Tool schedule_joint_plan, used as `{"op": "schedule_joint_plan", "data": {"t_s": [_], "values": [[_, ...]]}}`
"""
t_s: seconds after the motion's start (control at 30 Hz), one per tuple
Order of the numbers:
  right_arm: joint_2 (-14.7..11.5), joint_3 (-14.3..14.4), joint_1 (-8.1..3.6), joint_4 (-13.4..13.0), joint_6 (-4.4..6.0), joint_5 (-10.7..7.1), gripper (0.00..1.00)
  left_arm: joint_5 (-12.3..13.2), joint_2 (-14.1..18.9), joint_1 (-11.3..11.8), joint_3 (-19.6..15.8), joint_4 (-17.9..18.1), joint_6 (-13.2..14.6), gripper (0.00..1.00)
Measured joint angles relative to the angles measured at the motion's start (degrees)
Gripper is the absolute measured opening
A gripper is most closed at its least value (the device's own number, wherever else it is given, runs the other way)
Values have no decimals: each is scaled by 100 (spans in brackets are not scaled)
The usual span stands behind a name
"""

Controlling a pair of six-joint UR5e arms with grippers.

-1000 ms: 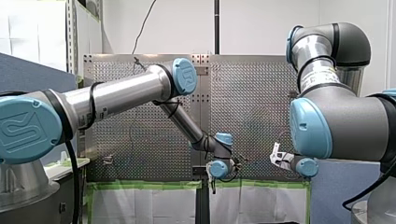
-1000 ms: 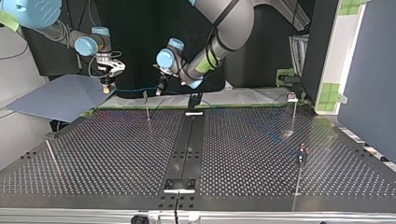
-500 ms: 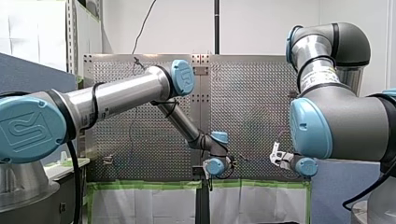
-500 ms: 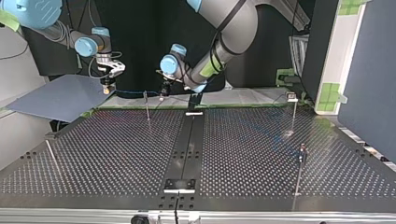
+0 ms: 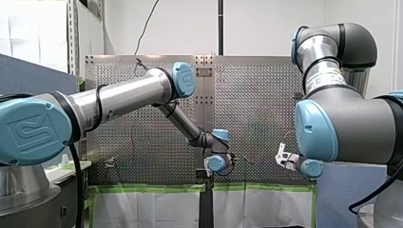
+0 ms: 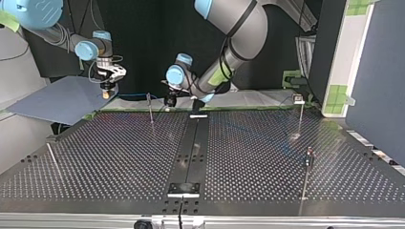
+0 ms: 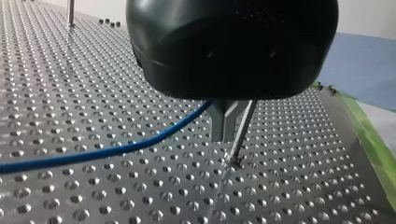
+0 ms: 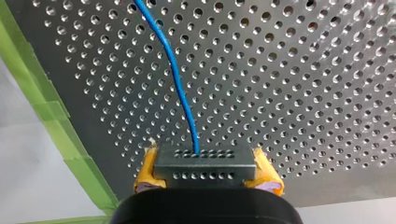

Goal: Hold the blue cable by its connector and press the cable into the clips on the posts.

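The blue cable (image 8: 180,79) leaves a grey metal connector (image 8: 205,173). My right gripper (image 8: 205,158) is shut on that connector with its yellow pads (image 8: 149,168). In the top view my right gripper (image 6: 105,92) hangs past the table's far left edge. The cable (image 6: 133,96) runs from it to my left gripper (image 6: 170,99). In the left wrist view my left gripper (image 7: 223,135) has its metal fingers shut on the cable (image 7: 116,150), low over the perforated table (image 7: 70,93). A thin post (image 7: 240,133) stands right beside the fingers. This post (image 6: 150,109) has a clip and stands under the cable's span.
More thin posts stand at the top view's right (image 6: 301,114), near right (image 6: 307,164) and near left (image 6: 52,160). A black rail (image 6: 191,148) runs down the table's middle. A blue-grey sheet (image 6: 57,100) lies beyond the far left edge. Green tape (image 5: 152,188) lines the table's edge.
My left gripper has come down towards the table and a little to the top view's right, taking the cable with it. My right gripper has shifted only slightly.
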Motion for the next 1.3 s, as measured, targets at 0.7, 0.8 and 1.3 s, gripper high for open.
{"op": "schedule_joint_plan", "data": {"t_s": [0.7,0.8,1.3], "values": [[6,-77,8,8,-33,222,0,186,-286,10,352,-384,76,0],[9,-123,-2,16,-17,269,0,194,-287,47,363,-391,76,0],[13,-316,-86,19,-9,316,0,224,-290,285,421,-442,88,0]]}}
